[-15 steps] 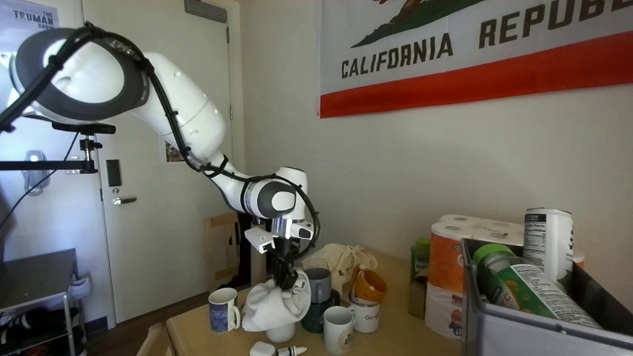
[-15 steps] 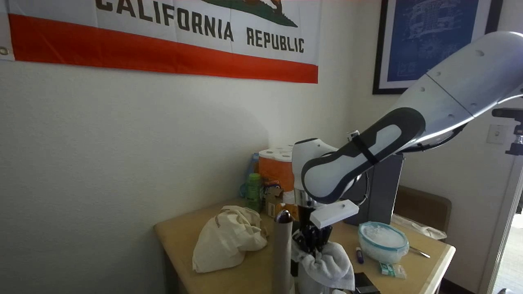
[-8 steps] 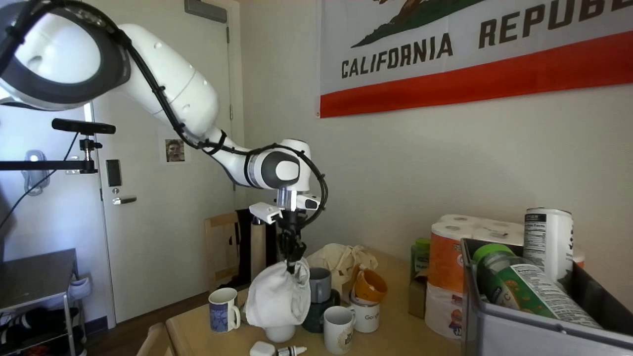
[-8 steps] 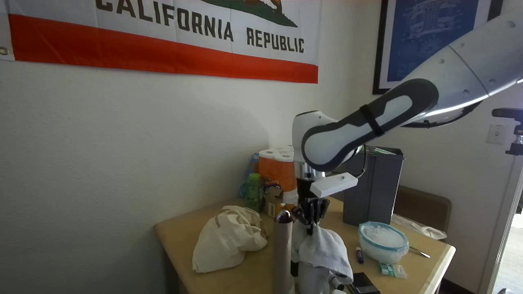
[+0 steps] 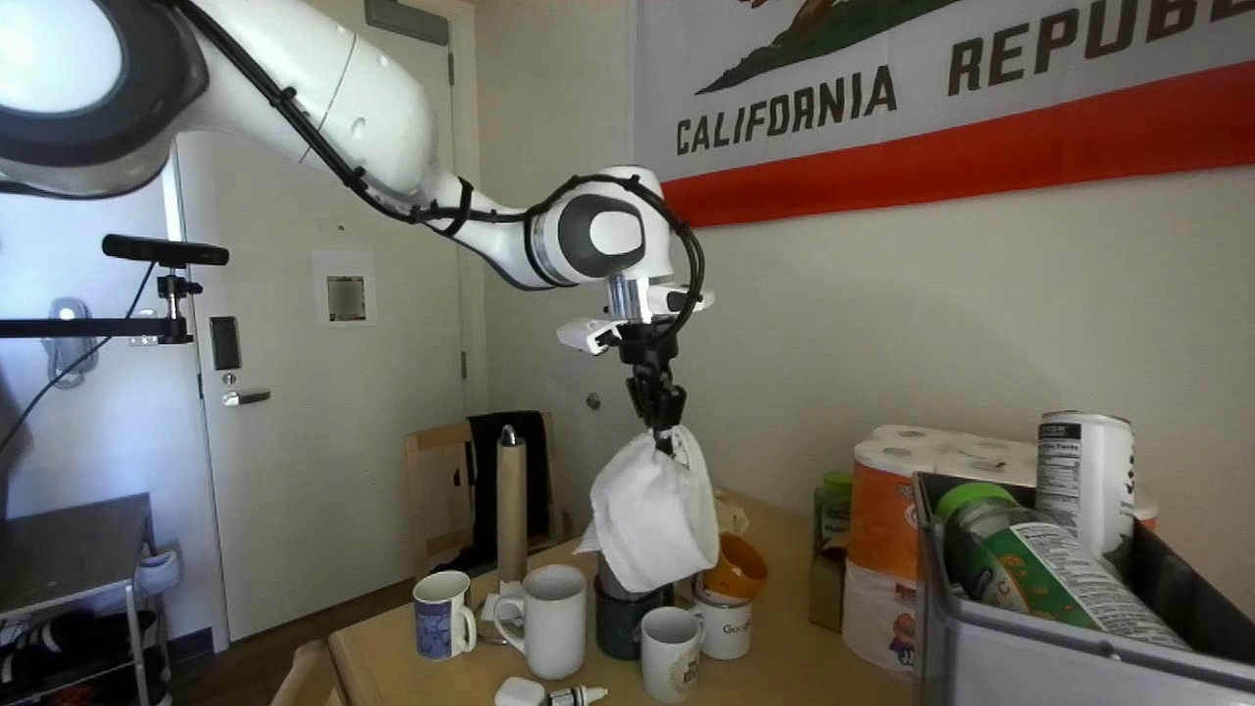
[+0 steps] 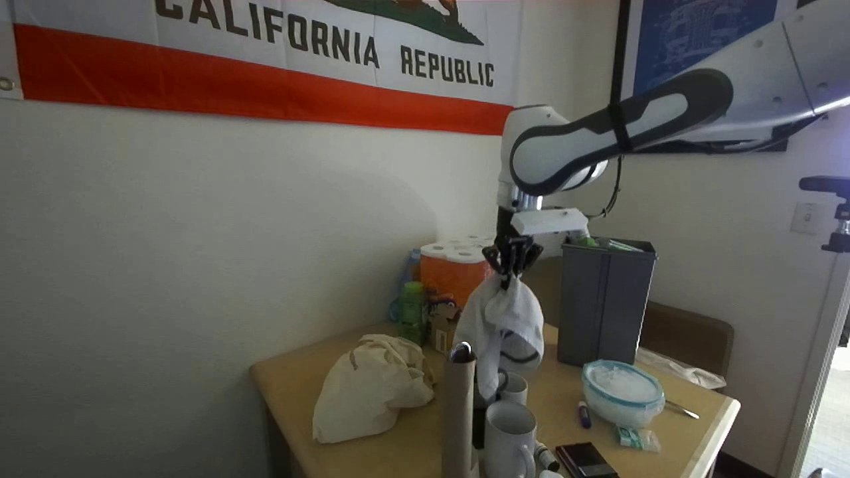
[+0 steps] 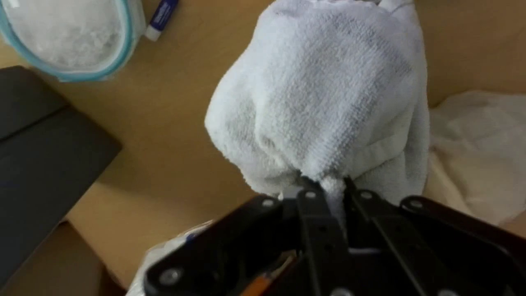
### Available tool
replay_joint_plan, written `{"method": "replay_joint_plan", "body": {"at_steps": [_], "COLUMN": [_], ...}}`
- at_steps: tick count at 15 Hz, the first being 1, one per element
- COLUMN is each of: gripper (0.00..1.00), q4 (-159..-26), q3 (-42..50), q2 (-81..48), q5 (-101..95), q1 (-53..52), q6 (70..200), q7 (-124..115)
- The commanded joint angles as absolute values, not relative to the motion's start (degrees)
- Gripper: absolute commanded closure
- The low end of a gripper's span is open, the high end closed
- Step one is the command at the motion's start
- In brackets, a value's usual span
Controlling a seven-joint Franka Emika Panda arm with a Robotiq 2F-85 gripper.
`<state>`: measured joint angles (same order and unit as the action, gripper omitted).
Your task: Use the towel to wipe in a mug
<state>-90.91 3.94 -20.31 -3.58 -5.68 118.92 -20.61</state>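
My gripper is shut on a pinch of the white towel, shown in both exterior views (image 5: 664,443) (image 6: 507,280) and in the wrist view (image 7: 333,185). The towel (image 5: 655,515) hangs bunched in the air; it also shows in an exterior view (image 6: 518,325) and the wrist view (image 7: 324,90). In an exterior view it hangs in front of stacked dark mugs (image 5: 627,623), partly hiding them. A tall plain white mug (image 5: 555,623) stands upright with its mouth uncovered; it also shows in an exterior view (image 6: 510,435). The wrist view does not show the mug.
Nearby stand a blue-patterned mug (image 5: 439,618), a small white mug (image 5: 672,652) and an orange mug (image 5: 737,567) on a Google mug (image 5: 726,628). A tall roll holder (image 6: 458,411), cloth bag (image 6: 372,392), grey bin (image 6: 601,305) and lidded bowl (image 6: 624,395) surround them.
My gripper has risen and carried the towel up off the tall white mug, then sideways toward the stacked mugs. The white mug, covered before, is now uncovered.
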Motion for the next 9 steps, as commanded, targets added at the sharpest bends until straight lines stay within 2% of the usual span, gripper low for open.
{"method": "replay_joint_plan", "body": {"at_steps": [1,9], "gripper": [0.97,0.97], "q4": [-86.45,-85.88], "q3": [6.79,15.14], "q2": [-20.22,-28.35], "q5": [-7.19,-23.49], "q1": [-4.00,-4.23], "q6": [120.42,132.15], "q7": [-26.73,-48.13]}}
